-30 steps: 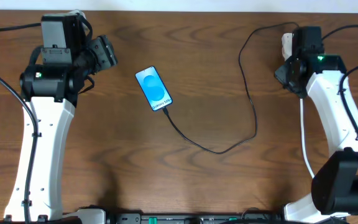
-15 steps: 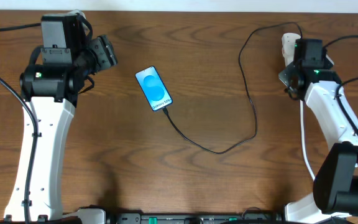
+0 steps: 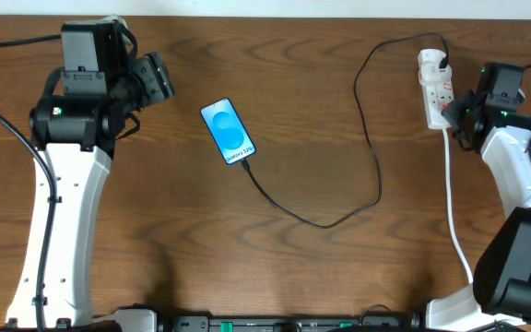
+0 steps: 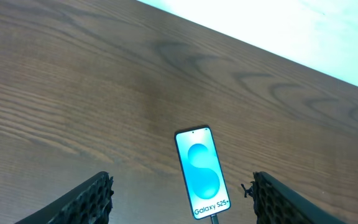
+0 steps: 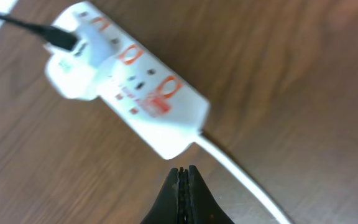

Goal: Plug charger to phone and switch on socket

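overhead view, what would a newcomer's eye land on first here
The phone stands out first, its bright blue screen lying left of centre on the dark wooden table. From its lower end the thin black charger loops across to the white socket with red switches at the far right. The right claw is shut, close by the socket's corded end.

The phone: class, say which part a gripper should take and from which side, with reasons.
Best, I judge, to take the phone by its two long edges at mid-length, from straight above. It lies flat, screen up, so only its thin sides oppose each other, and the charger occupies its lower short end.
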Controlling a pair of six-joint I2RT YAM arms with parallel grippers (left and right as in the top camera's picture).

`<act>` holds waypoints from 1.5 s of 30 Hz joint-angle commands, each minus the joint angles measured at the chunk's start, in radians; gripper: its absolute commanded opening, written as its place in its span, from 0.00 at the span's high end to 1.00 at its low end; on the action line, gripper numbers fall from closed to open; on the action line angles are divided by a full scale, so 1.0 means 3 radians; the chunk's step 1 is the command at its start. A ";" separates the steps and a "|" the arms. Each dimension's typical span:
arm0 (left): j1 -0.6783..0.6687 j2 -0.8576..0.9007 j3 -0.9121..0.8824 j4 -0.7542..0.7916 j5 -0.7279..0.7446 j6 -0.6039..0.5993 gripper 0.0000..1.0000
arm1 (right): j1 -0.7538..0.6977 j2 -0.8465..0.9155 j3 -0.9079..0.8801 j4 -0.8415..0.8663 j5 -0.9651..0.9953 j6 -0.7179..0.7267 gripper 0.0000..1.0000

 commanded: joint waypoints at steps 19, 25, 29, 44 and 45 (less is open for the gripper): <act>0.0017 -0.0011 0.0061 -0.0072 -0.0045 0.0031 0.27 | -0.0075 0.0398 0.0057 0.0300 -0.0767 -0.0748 0.99; 0.0017 -0.0011 0.0061 -0.0072 -0.0045 0.0031 0.27 | -0.0153 0.0409 0.0109 0.0183 -0.0895 -0.0947 0.99; 0.0017 -0.0011 0.0057 -0.0071 -0.0045 0.0031 0.27 | -0.0231 0.0409 0.0159 0.0174 -0.0899 -0.0955 0.99; 0.0017 0.0070 0.0023 -0.0070 -0.0045 0.0029 0.27 | -0.0237 0.0551 0.0310 0.0370 -0.0385 -0.0696 0.99; 0.0017 0.0070 0.0023 -0.0069 -0.0045 0.0029 0.27 | -0.0237 0.0575 0.0310 0.0385 -0.0356 -0.0660 0.99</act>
